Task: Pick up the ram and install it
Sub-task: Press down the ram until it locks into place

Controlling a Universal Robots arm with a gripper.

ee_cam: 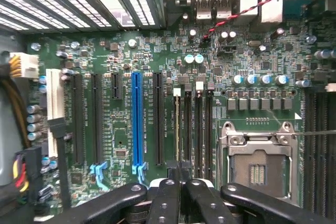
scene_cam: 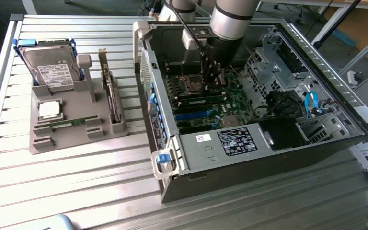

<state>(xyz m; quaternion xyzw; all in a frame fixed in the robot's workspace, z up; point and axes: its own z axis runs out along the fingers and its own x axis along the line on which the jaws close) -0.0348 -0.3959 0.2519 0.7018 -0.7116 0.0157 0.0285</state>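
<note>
Exterior view: the hand (scene_cam: 212, 79) hangs inside the open computer case (scene_cam: 235, 158), low over the motherboard. The ram (scene_cam: 65, 123) stands in a memory slot, right by the hand; another stick lies in the grey holder (scene_cam: 75, 139) at nine o'clock of the case. The slatted metal bench (scene_cam: 75, 182) carries both.

Wrist view: the hand (ee_cam: 181, 182) is pressed together over the memory slots (ee_cam: 194, 124) beside the empty processor socket (ee_cam: 257, 166); it pinches nothing. This looks like the installing step, and seating calls for square alignment with a slot.

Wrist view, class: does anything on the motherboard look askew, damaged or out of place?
Nothing looks damaged or askew: the expansion slots stand straight and parallel. Two things stand out mildly: the processor socket is empty, and a red-and-black twisted wire lies loose across the board beside the rear ports.
</note>
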